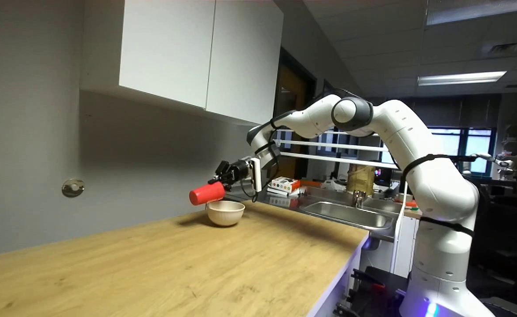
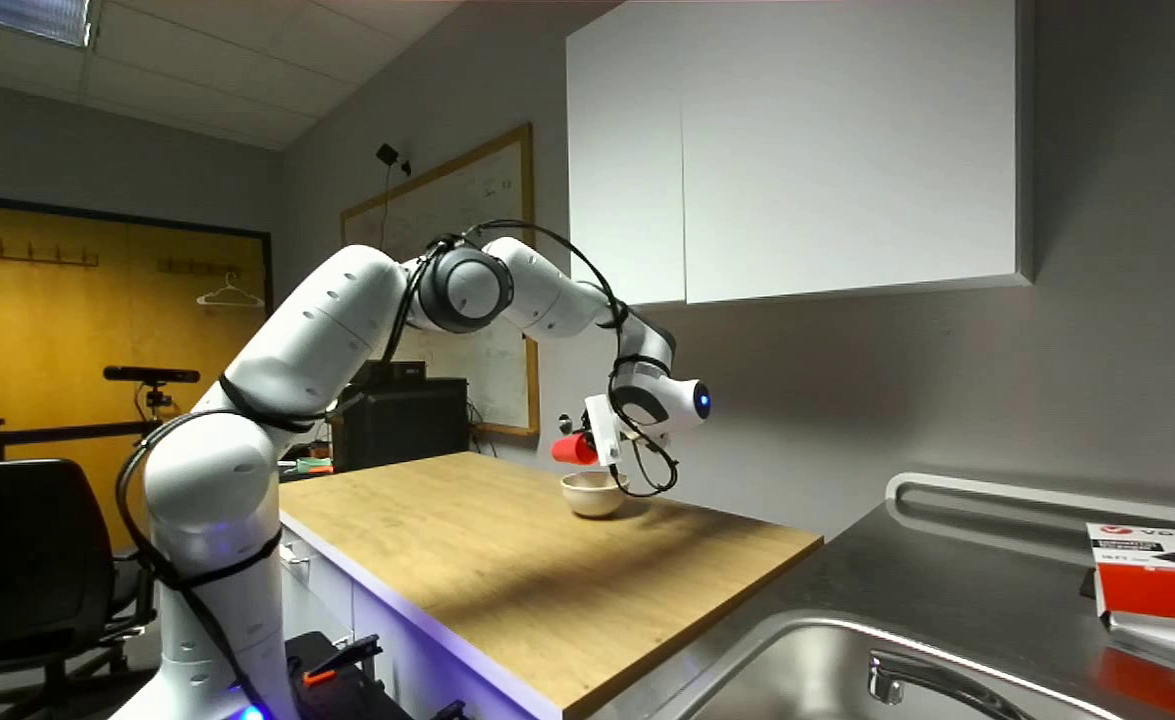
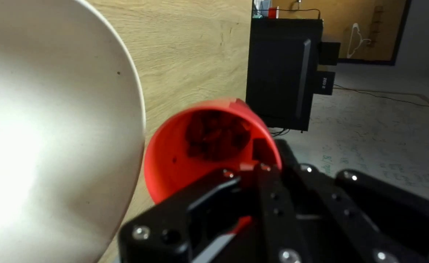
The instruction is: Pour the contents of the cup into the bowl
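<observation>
Gripping red cup (image 1: 207, 193) near its mouth, fingers (image 3: 276, 209) clamped on it. Cup sits tipped roughly sideways, just above rim of bowl (image 1: 225, 216); can't tell if touching. Dark bits (image 3: 214, 136) deep inside cup. Bowl upright on wooden surface (image 1: 188, 269), few dark specks (image 3: 118, 73) inside.

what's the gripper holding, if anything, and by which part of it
The red cup: the gripper has it by the side wall at its open end, close to the rim.

grey wall (image 1: 29, 123), white overhead cabinets (image 2: 797, 150), wood-framed whiteboard (image 2: 489, 370), black office chair (image 2: 32, 550), bright windows (image 1: 451, 143), lit ceiling panel (image 1: 462, 78)
</observation>
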Robot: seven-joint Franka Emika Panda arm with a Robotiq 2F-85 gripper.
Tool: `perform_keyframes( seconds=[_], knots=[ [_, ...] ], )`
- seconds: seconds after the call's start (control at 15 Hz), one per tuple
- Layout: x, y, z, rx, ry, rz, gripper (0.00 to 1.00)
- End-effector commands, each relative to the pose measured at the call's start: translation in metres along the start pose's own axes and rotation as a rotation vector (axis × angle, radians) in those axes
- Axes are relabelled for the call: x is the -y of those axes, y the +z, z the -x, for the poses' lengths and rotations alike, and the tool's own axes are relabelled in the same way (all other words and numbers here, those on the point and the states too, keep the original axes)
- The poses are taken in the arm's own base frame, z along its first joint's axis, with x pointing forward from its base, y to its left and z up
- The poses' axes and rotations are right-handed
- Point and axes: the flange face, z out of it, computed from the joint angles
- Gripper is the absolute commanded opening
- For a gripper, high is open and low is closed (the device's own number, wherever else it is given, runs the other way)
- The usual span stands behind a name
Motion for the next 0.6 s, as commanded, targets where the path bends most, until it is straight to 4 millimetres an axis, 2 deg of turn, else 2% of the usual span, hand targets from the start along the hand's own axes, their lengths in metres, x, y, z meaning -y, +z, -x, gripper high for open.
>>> perform_keyframes(
  seconds=[0.0,0.53],
  knots=[
    [-0.010,-0.010,-0.004,-0.020,0.022,-0.137,0.04],
    [-0.034,-0.030,-0.005,-0.094,0.090,-0.422,0.04]
  ],
)
